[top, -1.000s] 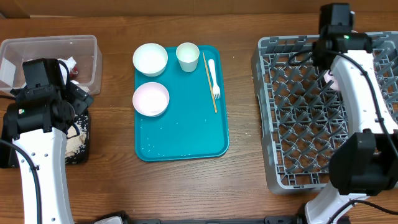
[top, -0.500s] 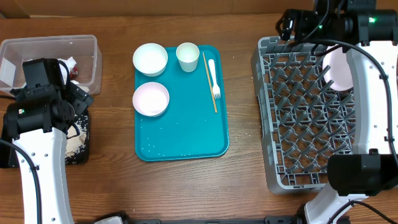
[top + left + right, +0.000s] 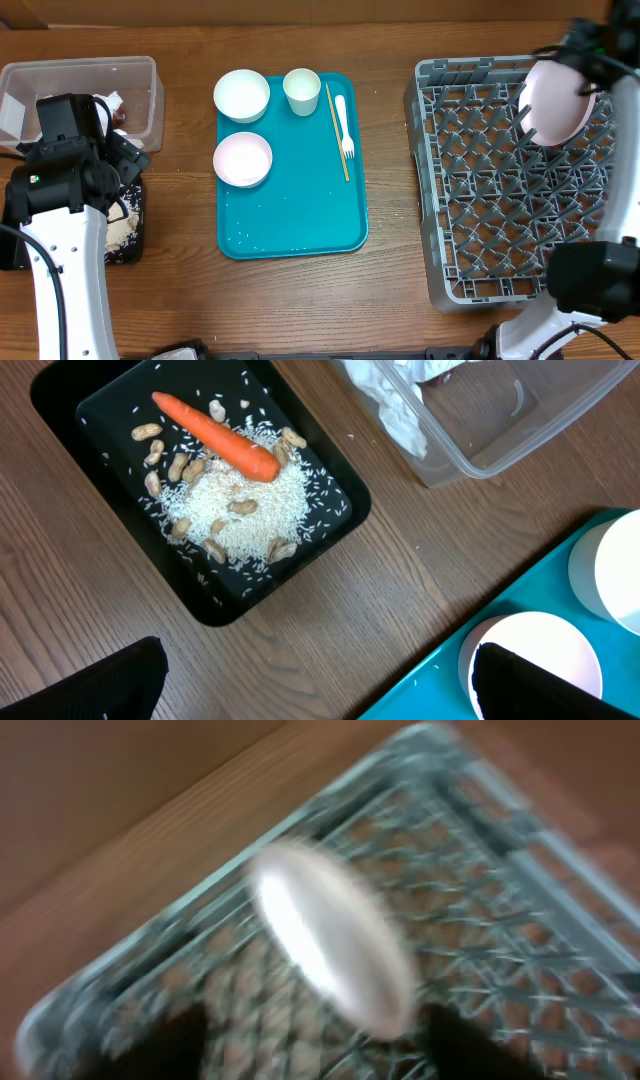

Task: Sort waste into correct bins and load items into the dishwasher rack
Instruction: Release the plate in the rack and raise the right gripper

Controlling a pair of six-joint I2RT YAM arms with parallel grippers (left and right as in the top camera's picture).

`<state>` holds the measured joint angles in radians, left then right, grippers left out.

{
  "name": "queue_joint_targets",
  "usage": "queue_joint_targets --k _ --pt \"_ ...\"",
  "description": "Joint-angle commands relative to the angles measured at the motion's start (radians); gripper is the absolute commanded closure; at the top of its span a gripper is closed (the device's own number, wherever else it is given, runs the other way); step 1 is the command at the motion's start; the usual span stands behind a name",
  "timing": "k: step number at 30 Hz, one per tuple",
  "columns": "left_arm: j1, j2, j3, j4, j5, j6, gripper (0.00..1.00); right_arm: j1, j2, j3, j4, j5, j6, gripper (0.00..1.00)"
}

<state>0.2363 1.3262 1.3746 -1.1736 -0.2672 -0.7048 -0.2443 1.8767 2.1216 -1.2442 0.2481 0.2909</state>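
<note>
- Surface: wooden. Bare strips run between the tray and the rack and along the near edge, giving room to carry things across.
- Dishwasher rack: a grey grid crate on the right. It is rigid, and its upright pegs can snag a tool that comes in low. Nearly all slots are free.
- Teal tray: centre. Its low raised rim means dishes must be lifted out rather than slid off.
- Clear tub: far left, holding crumpled napkins, which are soft and light.
- Black tray: just beside the tub, holding a carrot, peanuts and rice.
- Left tool: fingers spread wide and empty, above the surface between the black tray and the teal tray.
- Right tool: blurred over the rack's far right corner. Whether it grips or has let go cannot be told.
- Plate: stands on edge among the pegs at the rack's far right. It is probably hard, smooth and breakable, and is best taken by the rim.
- Two bowls: on the teal tray's left side. They look glossy and likely slippery, so pinch one wall across the lip.
- Cup: upright at the tray's far edge and probably light. Grip its wall.
- Fork and chopsticks: lying flat and thin, touching or nearly so. Pinch them across the width.
</note>
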Motion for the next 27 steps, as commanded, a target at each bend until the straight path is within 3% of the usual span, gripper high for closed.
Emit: queue_joint_targets --k 1,3,4,9,27 --pt "0.005 0.002 0.019 0.003 -0.021 -0.017 0.0 -0.087 -0.015 0.006 0.033 0.065 0.025 0.65" --pt "0.005 0.002 0.019 0.003 -0.021 -0.017 0.0 -0.154 -0.011 0.006 0.058 0.028 0.028 0.9" --pt "0.005 0.002 0.019 0.003 -0.021 -0.017 0.0 -0.177 -0.008 0.006 0.062 -0.006 0.028 0.96" --pt "0.005 0.002 0.019 0.003 -0.02 -0.017 0.0 -0.235 0.026 0.003 0.061 -0.115 0.019 0.96" --pt "0.005 0.002 0.019 0.003 -0.02 -0.017 0.0 -0.22 0.139 -0.028 0.036 -0.36 -0.058 0.96"
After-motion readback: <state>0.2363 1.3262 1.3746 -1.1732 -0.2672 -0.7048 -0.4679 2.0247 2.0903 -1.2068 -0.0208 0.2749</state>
